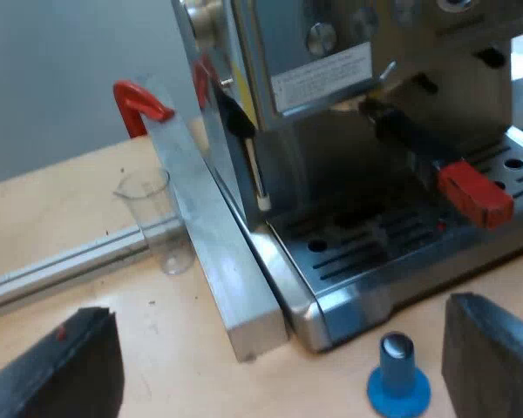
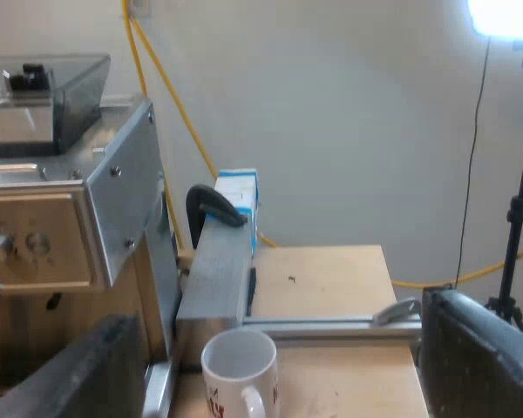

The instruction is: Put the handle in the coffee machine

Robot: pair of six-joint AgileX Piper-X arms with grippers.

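The handle (image 1: 436,165) sat lodged in the machine's (image 1: 331,78) front, its long axis jutting out red end first toward the left fingers (image 1: 497,357), which hung apart and empty near it, seemingly nearer than the right fingers (image 2: 479,366), apart by the mug (image 2: 240,370).

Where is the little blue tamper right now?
In the left wrist view, the blue tamper stands upright on the wooden table, close to the front corner of the drip tray of the espresso machine.
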